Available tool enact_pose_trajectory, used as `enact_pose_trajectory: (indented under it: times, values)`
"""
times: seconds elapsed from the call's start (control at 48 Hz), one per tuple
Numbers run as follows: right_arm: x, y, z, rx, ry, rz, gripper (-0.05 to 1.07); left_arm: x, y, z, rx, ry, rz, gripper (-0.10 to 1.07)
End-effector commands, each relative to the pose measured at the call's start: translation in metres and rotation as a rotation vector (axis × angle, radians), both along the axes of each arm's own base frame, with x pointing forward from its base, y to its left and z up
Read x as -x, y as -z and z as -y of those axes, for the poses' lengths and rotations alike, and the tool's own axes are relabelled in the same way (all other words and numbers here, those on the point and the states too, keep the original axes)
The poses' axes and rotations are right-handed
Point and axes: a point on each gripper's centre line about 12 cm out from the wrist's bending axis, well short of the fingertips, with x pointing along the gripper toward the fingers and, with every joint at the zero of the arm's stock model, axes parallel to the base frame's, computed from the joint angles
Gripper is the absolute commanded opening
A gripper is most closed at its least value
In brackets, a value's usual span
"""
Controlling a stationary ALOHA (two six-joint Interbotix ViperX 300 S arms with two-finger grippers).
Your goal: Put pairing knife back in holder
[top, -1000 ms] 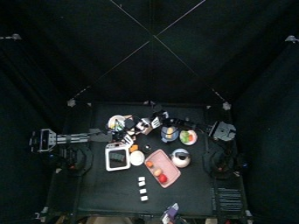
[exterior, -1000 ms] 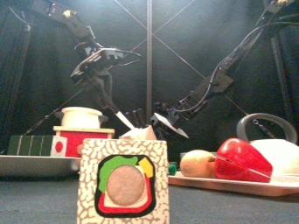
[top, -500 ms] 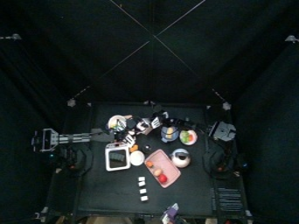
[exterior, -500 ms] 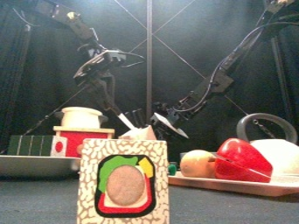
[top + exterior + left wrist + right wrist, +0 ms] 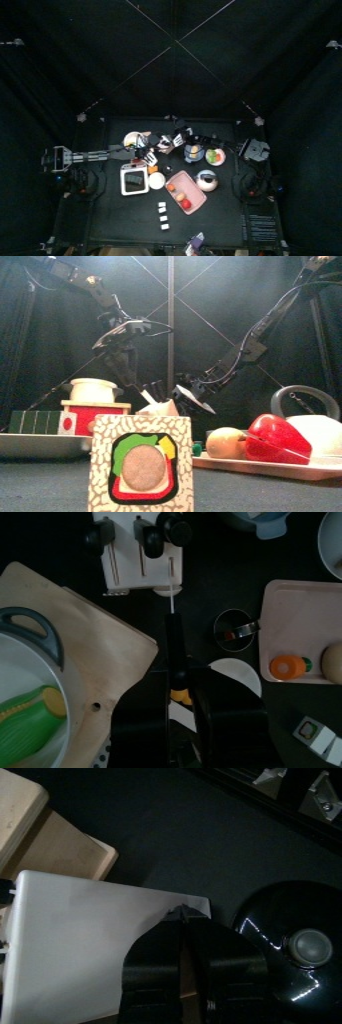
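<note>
Knife point(image 5: 174, 647) in jaws, holder point(image 5: 139, 557) beyond

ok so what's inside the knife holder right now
Dark handle-like shapes stick out of the holder; any blades are hidden inside, and I cannot tell which slot is free. The paring knife is outside it, held in the left gripper, tip toward the holder.

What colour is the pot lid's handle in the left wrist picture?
The lid's handle is dark grey-blue; the left wrist view shows it best.

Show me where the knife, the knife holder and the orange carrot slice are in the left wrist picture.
knife point(image 5: 173, 632), left wrist view, on its dark handle.
holder point(image 5: 138, 557), left wrist view, on its pale slotted top.
carrot slice point(image 5: 286, 667), left wrist view, on its orange face.
</note>
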Motion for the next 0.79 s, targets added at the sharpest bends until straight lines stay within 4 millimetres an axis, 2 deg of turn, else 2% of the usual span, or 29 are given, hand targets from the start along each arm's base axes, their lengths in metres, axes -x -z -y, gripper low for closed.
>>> enact_pose_trajectory:
  times: [0.0,0.333,0.771]
  values:
    - [-0.005,-0.016,0.003,0.022,-0.003,0.035,0.21,-0.005,-0.014,-0.008,-0.017,-0.011,0.036,0.38]
    - [-0.004,-0.015,0.002,0.020,-0.003,0.032,0.21,-0.013,-0.011,-0.014,-0.039,-0.009,0.031,0.41]
    - [-0.006,-0.017,0.001,0.011,-0.018,0.041,0.21,-0.030,-0.006,-0.027,-0.085,-0.006,0.008,0.60]
